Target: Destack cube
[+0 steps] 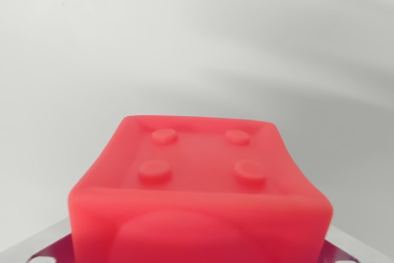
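From my wrist feed I see one red cube point(200, 195) filling the lower centre of the frame, close to the lens and slightly soft in focus. Its upper face tilts away from me toward the middle of the picture, framed by a raised rim, and carries four round studs point(165, 136) set in a square: two nearer the far edge, two nearer me. The near face runs off the bottom edge of the frame and has a broad rounded bulge at its centre, cut off by that edge. The cube's corners and edges are rounded, and the material looks glossy and faintly translucent along the rim. Beside it, at the lower left and lower right corners of the frame, the gripper's two grey fingers show on either side, with small pale cutouts along their edges and a purplish tint where they meet the red. I cannot tell whether the cube rests on another one. The rest of the frame is a plain pale grey surface point(184, 35) with soft darker streaks sweeping across the upper right. The fingers show on both sides of the cube, but I cannot tell exactly how wide the gripper stands or whether it has anything in its hold.
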Tool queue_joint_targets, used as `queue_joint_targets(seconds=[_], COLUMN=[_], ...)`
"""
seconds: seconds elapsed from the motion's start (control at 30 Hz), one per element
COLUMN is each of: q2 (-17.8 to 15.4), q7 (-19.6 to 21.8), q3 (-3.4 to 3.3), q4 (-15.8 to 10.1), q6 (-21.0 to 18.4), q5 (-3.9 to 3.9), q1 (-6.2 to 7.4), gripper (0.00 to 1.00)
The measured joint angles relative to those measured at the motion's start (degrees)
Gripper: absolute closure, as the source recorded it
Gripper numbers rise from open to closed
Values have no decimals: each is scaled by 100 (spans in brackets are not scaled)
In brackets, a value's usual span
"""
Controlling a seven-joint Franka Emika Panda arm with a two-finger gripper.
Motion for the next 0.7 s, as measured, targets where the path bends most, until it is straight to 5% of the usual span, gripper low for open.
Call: queue_joint_targets(seconds=[0.7], q2=[-25], q7=[-402], q3=[-190], q4=[-31], q6=[4], q5=[28], q1=[-219], gripper=[100])
